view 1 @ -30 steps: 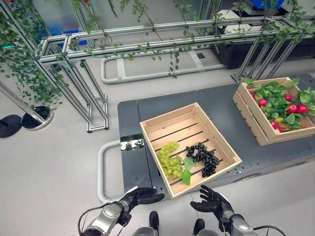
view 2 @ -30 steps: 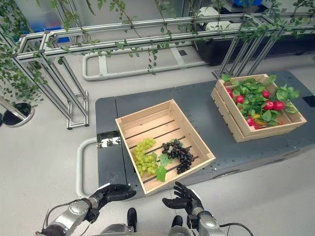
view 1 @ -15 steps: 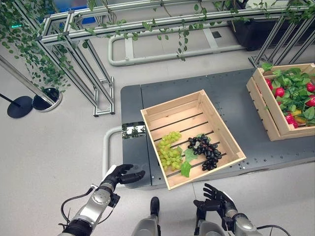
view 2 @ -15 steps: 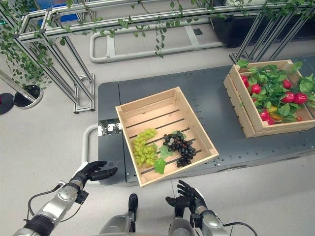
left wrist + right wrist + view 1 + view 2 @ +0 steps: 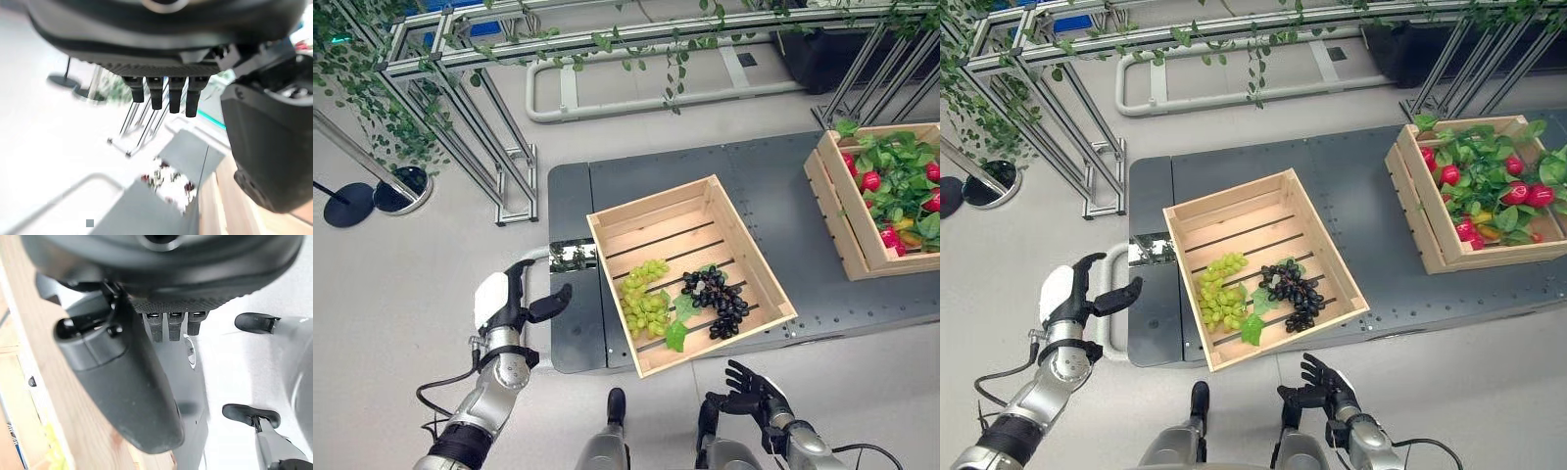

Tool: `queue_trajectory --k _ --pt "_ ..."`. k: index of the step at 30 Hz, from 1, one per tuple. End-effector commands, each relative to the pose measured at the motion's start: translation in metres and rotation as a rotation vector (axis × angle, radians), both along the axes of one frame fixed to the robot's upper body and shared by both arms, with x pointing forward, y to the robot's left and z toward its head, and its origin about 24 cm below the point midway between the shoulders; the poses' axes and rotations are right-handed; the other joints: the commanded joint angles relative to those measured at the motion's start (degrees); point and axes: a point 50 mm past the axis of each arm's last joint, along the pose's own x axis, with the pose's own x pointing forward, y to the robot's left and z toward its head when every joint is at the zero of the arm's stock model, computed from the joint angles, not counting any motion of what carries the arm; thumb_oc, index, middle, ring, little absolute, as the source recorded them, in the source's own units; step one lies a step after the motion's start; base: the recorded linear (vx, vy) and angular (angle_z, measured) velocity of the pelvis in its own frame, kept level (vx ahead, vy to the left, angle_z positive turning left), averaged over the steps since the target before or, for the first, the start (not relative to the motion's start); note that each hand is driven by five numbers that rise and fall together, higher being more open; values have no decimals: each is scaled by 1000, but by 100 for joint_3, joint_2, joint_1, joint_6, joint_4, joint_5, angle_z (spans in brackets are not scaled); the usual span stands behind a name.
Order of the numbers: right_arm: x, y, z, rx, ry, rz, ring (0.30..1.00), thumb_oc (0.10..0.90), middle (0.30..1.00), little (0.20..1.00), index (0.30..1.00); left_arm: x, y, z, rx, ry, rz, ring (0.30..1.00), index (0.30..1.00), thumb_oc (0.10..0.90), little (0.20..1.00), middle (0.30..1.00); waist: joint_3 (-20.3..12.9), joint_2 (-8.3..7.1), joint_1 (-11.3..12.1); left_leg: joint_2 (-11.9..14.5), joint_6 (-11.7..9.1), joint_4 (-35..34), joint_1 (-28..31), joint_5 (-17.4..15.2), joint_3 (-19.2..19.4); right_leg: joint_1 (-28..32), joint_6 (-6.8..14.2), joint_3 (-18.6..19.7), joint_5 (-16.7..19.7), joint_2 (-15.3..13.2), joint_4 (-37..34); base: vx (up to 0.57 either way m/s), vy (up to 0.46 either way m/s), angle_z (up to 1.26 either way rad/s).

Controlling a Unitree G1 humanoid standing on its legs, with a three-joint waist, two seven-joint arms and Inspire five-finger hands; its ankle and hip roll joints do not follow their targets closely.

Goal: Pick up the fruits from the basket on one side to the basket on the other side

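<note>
A light wooden crate [image 5: 648, 199] sits at the middle of the dark platform [image 5: 773, 196]. In it lie a bunch of green grapes [image 5: 644, 299] and a bunch of black grapes [image 5: 717, 302]. A second crate [image 5: 830, 220] at the far right holds red fruits [image 5: 871, 181] among green leaves. My left hand [image 5: 514, 299] hangs open left of the platform, level with the near crate's left corner, holding nothing; its fingers [image 5: 156, 93] are straight. My right hand [image 5: 754, 380] is open and empty, low, in front of the near crate's front wall [image 5: 29, 333].
A metal frame [image 5: 460, 73] draped with green vines runs along the back and left. A round black stand base [image 5: 352, 201] rests on the floor at far left. A white tube rail [image 5: 533, 257] sticks out from the platform's left side, by my left hand.
My left hand has risen from the platform's front left corner up beside its left edge. My right hand stays low. The camera has shifted a little.
</note>
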Motion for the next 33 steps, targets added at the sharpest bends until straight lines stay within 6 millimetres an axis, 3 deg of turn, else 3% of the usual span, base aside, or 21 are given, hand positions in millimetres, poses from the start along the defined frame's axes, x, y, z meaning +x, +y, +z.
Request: queue_trajectory --k 1,4,12,15,20,27,33 --pt "12 9 11 25 -107 17 900 800 900 900 900 28 -1 57 189 -306 -59 900 900 800 900 900 -131 -174 -120 -134 3 9 -14 -245 -66 -190 48 37 156 -317 117 54 49 -1" --pt "20 11 16 22 -133 52 900 800 900 900 900 39 -8 67 314 -361 -65 900 900 800 900 900 19 -172 -214 -143 13 43 -79 -240 38 -347 42 148 112 -318 242 -24 42 -6" --pt "57 13 47 22 -281 135 900 800 900 900 900 76 -23 107 671 -398 -150 900 900 800 900 900 761 -225 -492 -141 -39 1166 -1007 -373 127 -1177 -75 459 -58 -312 1133 -79 30 -9" --pt "64 14 54 18 -310 155 900 800 900 900 900 84 -25 121 719 -417 -163 900 900 800 900 900 923 -241 -564 -118 -59 1476 -1292 -417 169 -1426 -115 523 -108 -290 1358 -75 29 -15" --pt "79 17 66 13 -369 175 900 800 900 900 900 100 -44 149 862 -399 -251 900 900 800 900 900 1193 -260 -652 -101 -46 1950 -1776 -508 135 -1819 -161 627 -185 -246 1683 -57 26 -3" --pt "88 22 73 10 -396 194 900 800 900 900 900 110 -57 155 835 -303 -285 900 900 800 900 900 1389 -309 -714 -100 -45 2081 -1900 -516 145 -1860 -148 690 -185 -197 1704 -5 11 -1" --pt "92 24 76 7 -412 196 900 800 900 900 900 119 -59 163 696 -246 -284 900 900 800 900 900 1513 -352 -718 -100 -39 2088 -1967 -477 125 -1835 -169 698 -220 -93 1660 1 -2 -1"
